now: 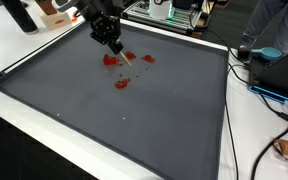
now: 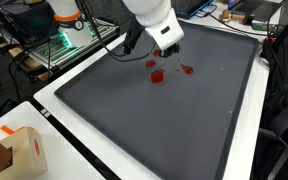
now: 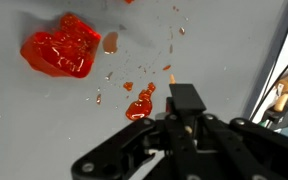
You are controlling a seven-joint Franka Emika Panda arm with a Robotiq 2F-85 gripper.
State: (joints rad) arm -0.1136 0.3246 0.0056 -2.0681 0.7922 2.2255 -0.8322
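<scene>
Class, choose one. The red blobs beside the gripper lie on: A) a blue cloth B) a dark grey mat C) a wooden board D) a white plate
B: in both exterior views the red blobs lie on the dark grey mat, close under the gripper.

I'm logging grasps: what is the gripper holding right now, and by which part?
A thin wooden stick; by which part cannot be told. The gripper hangs over the red smears on the dark mat, fingers close together, with a thin wooden stick between them.
</scene>
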